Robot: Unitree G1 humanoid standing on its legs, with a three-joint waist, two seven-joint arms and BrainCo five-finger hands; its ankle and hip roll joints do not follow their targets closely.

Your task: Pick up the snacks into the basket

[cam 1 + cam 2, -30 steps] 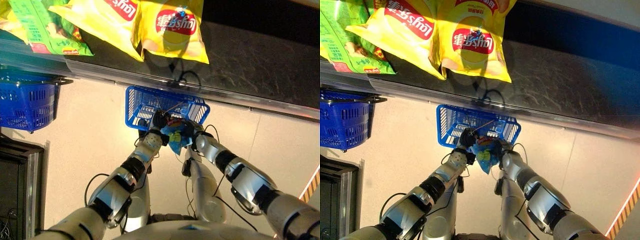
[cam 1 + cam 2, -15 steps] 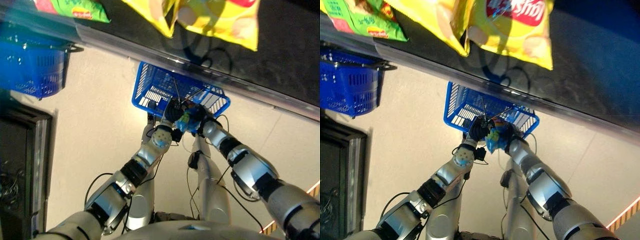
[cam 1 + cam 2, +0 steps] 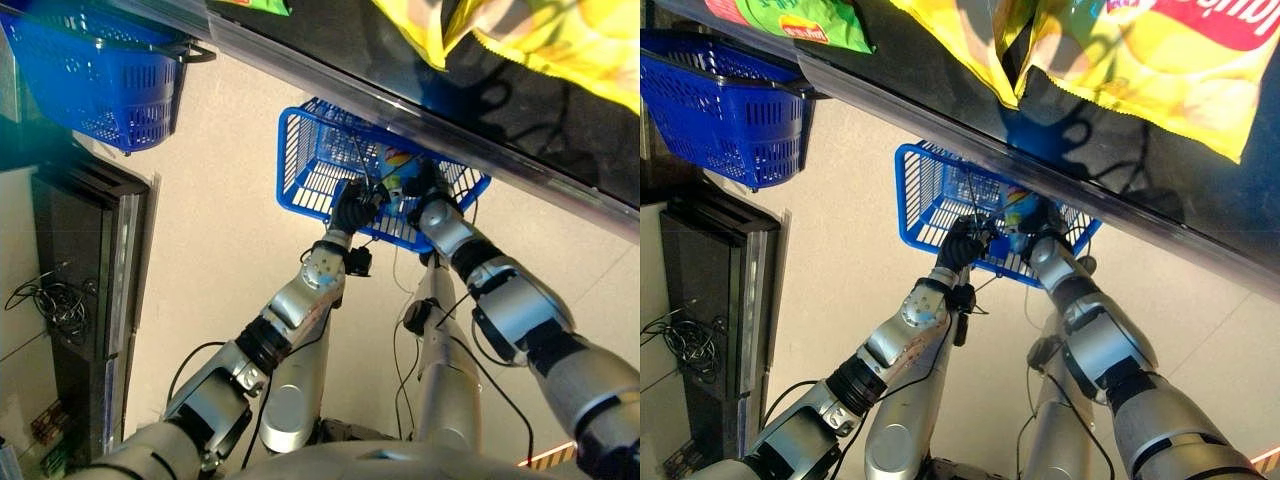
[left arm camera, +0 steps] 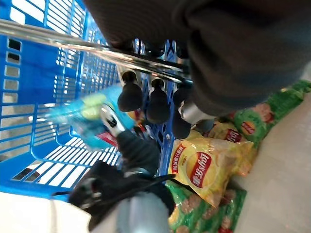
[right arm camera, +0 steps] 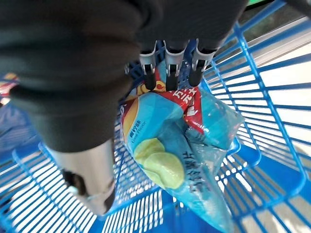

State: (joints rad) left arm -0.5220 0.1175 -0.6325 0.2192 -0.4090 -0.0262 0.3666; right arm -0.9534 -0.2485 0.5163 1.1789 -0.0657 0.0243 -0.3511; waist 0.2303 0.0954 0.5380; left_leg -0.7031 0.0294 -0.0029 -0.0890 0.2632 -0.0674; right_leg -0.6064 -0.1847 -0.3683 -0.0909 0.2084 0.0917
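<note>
The blue snack bag (image 5: 182,145) is inside the blue basket (image 3: 300,165), below the open right robot hand (image 5: 167,68); its lower end is cut off. The left robot hand (image 4: 150,99) curls around the basket's wire handle (image 4: 73,43).

I get warm, bright light from above; the yellow chip bags (image 3: 1160,50) throw hard shadows on the dark desk (image 3: 970,110), whose metal edge glares. The floor (image 3: 220,240) is evenly lit. Up close, my left hand (image 4: 146,97) is soft, and the blue snack bag (image 4: 92,121) beyond it smears.

A second blue basket (image 3: 95,65) stands beside a dark cabinet (image 3: 85,290).
</note>
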